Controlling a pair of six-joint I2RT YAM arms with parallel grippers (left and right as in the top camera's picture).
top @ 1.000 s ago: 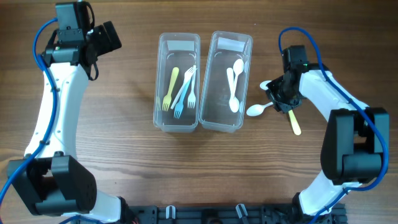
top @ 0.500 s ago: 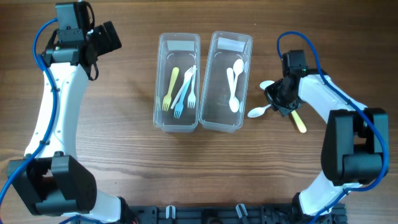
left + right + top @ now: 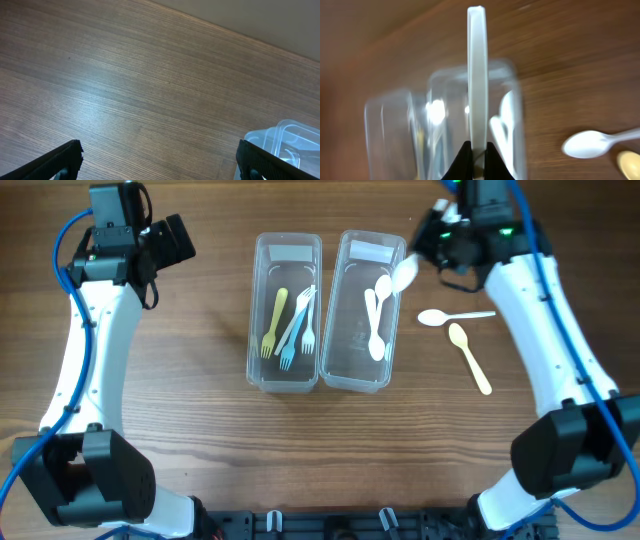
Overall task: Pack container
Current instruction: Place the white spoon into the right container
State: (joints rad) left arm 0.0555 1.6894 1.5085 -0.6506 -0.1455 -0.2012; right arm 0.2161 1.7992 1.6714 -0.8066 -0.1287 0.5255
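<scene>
Two clear containers stand side by side: the left one [image 3: 286, 310] holds yellow, white and blue forks, the right one [image 3: 364, 310] holds white spoons. My right gripper [image 3: 440, 242] is shut on a white spoon [image 3: 404, 273], held in the air over the right container's far right corner; in the right wrist view the spoon [image 3: 477, 75] stands up between my fingers [image 3: 476, 155]. Another white spoon [image 3: 452, 316] and a yellow spoon [image 3: 470, 357] lie on the table to the right. My left gripper [image 3: 170, 240] is open and empty, far left; its fingertips [image 3: 160, 160] frame bare table.
The table is brown wood. The left container's corner [image 3: 287, 140] shows at the right of the left wrist view. The arm bases stand at the front corners.
My right gripper took a white spoon off the table beside the right container, lifted it and carried it back and left over the container's far end. The left arm has not moved.
</scene>
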